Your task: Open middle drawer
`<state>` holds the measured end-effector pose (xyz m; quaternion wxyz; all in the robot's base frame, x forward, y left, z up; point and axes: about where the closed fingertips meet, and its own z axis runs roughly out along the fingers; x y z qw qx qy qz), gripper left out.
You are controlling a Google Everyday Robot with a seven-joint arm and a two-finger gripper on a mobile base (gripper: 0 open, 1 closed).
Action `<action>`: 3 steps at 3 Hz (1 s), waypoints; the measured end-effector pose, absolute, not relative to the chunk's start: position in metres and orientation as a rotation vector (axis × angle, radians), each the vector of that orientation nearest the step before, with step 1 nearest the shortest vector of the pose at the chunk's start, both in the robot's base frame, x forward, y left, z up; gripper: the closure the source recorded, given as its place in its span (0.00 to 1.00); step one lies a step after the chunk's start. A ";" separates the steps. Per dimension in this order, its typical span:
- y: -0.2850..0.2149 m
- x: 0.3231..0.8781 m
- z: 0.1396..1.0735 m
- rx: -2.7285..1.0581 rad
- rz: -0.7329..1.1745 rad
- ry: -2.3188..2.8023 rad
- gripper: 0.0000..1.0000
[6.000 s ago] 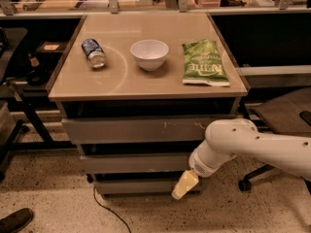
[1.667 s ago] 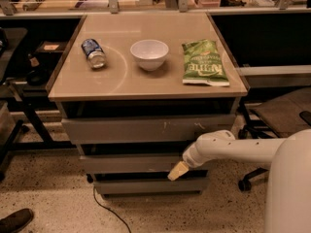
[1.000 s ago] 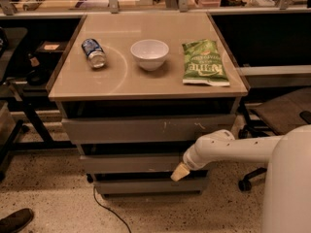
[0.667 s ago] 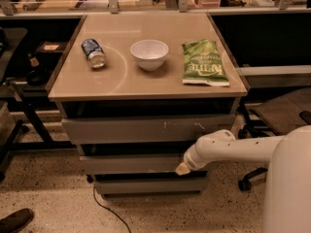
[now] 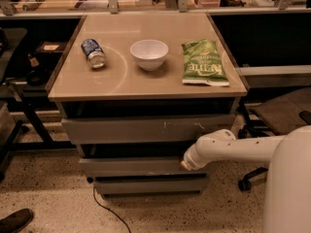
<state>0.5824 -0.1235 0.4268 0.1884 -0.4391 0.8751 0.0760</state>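
Observation:
The middle drawer (image 5: 131,167) is the wide shallow grey front in the camera view. It sits under the taller scratched top drawer front (image 5: 146,128) and above the slim bottom front (image 5: 150,185). A dark gap shows above the middle drawer's upper edge. My white arm (image 5: 243,149) reaches in from the right. My gripper (image 5: 185,165) is against the right end of the middle drawer's front, at its upper edge. Its tip is mostly hidden by the wrist.
On the cabinet top (image 5: 116,81) lie a tipped can (image 5: 93,53), a white bowl (image 5: 149,54) and a green chip bag (image 5: 203,63). An office chair (image 5: 277,115) stands at the right. A cable (image 5: 104,210) and a shoe (image 5: 17,221) lie on the floor.
My gripper has come down and moved in to the right end of the middle drawer's front. The middle drawer has come out slightly.

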 end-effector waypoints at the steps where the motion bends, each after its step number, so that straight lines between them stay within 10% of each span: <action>1: -0.123 0.582 0.427 -1.235 0.214 2.462 1.00; 3: -0.123 0.583 0.432 -1.235 0.214 2.462 1.00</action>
